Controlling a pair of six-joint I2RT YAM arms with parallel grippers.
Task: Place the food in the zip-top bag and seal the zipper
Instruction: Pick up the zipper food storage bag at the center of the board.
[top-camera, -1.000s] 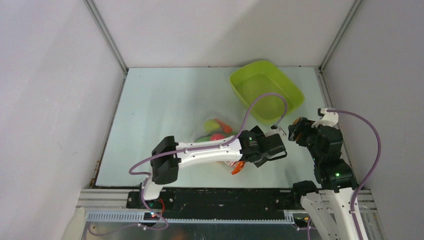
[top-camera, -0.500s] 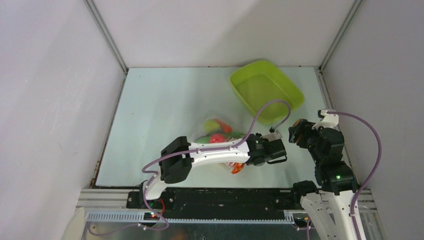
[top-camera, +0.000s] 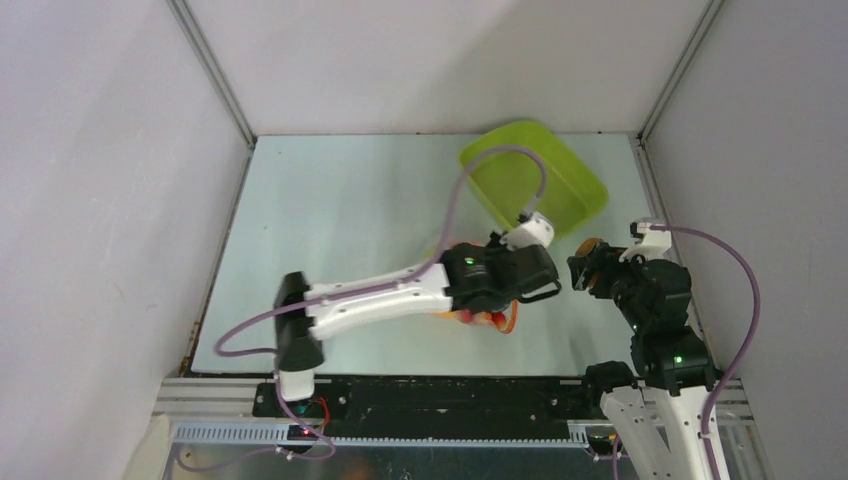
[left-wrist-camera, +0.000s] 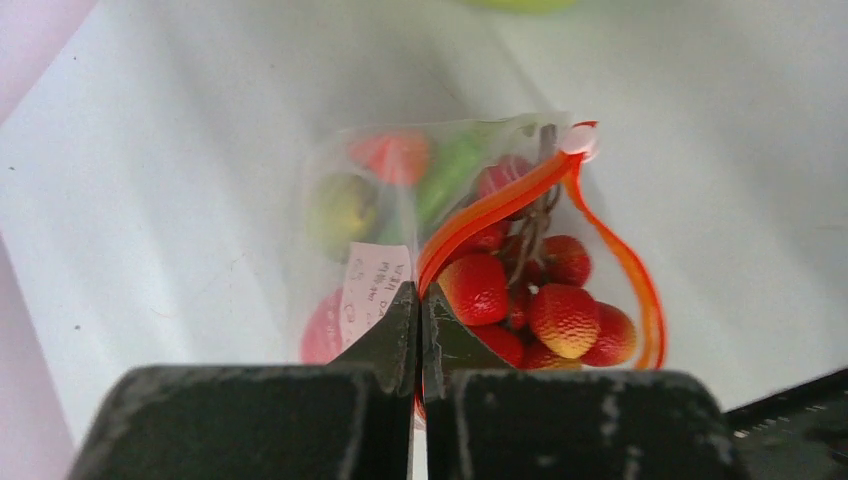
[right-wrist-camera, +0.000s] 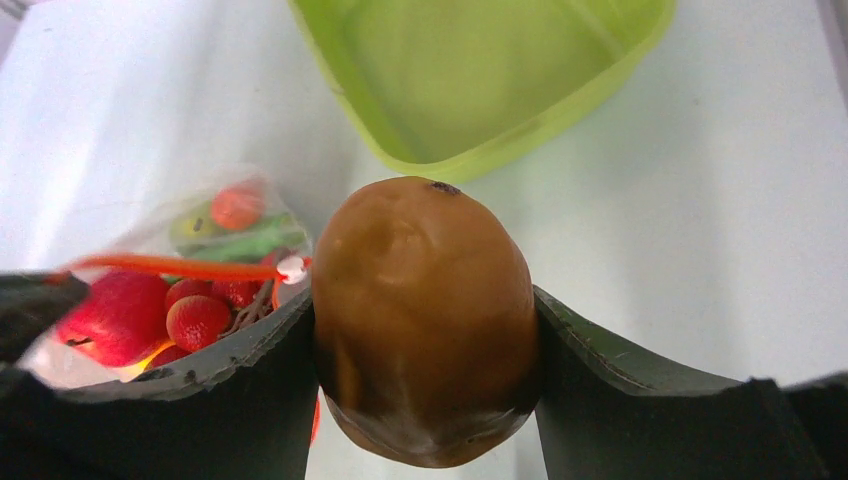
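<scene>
At lower centre of the left wrist view, the left gripper (left-wrist-camera: 420, 300) is pinched fully together on the near end of the zipper (left-wrist-camera: 490, 205), the orange-red strip along the mouth of the zip-top bag (left-wrist-camera: 330, 260). From the pinch the strip runs to the upper right, ending at a small white slider tab (left-wrist-camera: 578, 140). A second orange-red lip (left-wrist-camera: 635, 275) bows away from there to the right, so the mouth gapes on that side. Red lychees (left-wrist-camera: 545, 310) fill the gape. Deeper in the bag, toward upper left, lie a green bean (left-wrist-camera: 450, 175), a green pear (left-wrist-camera: 340, 210) and a rounded orange-red piece (left-wrist-camera: 395, 155). A white label (left-wrist-camera: 375, 290) on the bag, just left of the fingertips, carries pale pink print too blurred to read. At centre of the right wrist view, the right gripper (right-wrist-camera: 420, 297) clamps the brown kiwi (right-wrist-camera: 420, 260) between its two dark fingers, the kiwi upright and above the table surface. To its left in that view lies the bag, with a red apple (right-wrist-camera: 120, 315) at its near end. The lime-green tray (right-wrist-camera: 480, 160) lies beyond the kiwi at upper centre. From the top view, both grippers sit right of centre on the pale table (top-camera: 340, 210), close together but apart. The bag is largely hidden beneath the left arm (top-camera: 380, 295).
</scene>
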